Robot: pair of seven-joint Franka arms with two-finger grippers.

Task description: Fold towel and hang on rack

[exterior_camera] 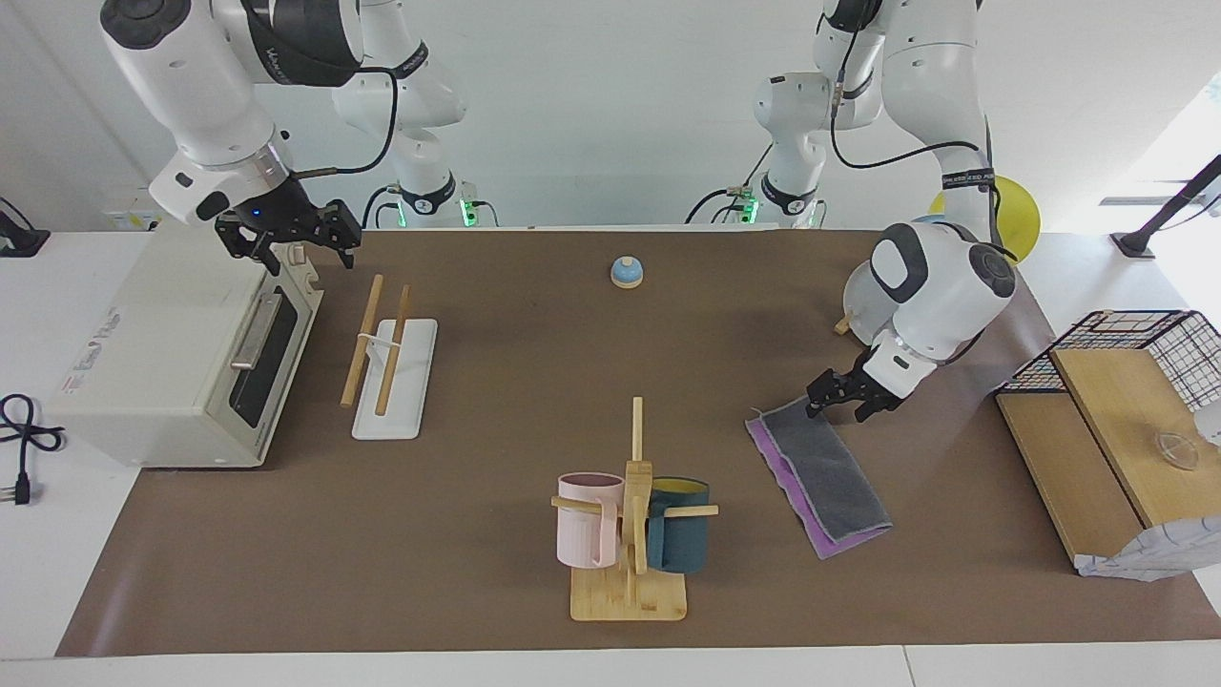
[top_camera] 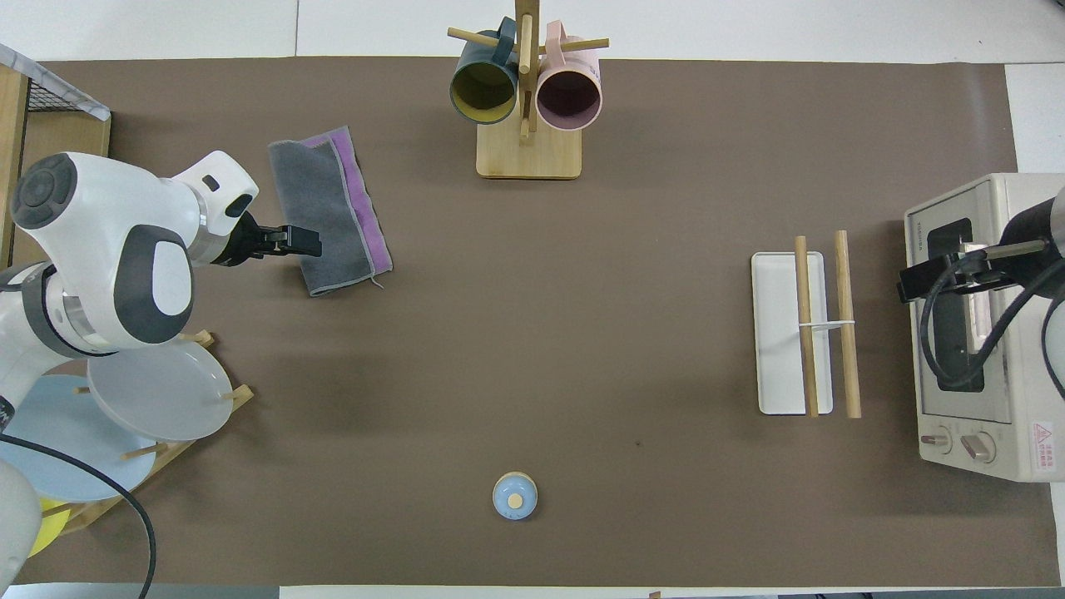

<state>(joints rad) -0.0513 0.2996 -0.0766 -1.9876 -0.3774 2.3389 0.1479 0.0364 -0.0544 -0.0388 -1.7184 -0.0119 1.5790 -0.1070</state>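
The towel (exterior_camera: 825,472) (top_camera: 326,208) lies folded flat on the brown mat, its dark grey face up with a purple strip showing along one long edge. My left gripper (exterior_camera: 839,405) (top_camera: 304,247) is open and holds nothing. It hangs low at the towel's corner that is nearer to the robots, on the side toward the left arm's end of the table. The rack (exterior_camera: 380,343) (top_camera: 819,324), two wooden rods on a white base, stands beside the toaster oven. My right gripper (exterior_camera: 286,240) (top_camera: 915,283) waits open above the oven's top edge.
A wooden mug tree (exterior_camera: 631,515) (top_camera: 526,91) with pink and teal mugs stands farther from the robots. A toaster oven (exterior_camera: 172,353) (top_camera: 973,333), a small blue bell (exterior_camera: 626,272) (top_camera: 515,496), a plate stand (top_camera: 158,391) and a wire-and-wood crate (exterior_camera: 1116,401) ring the mat.
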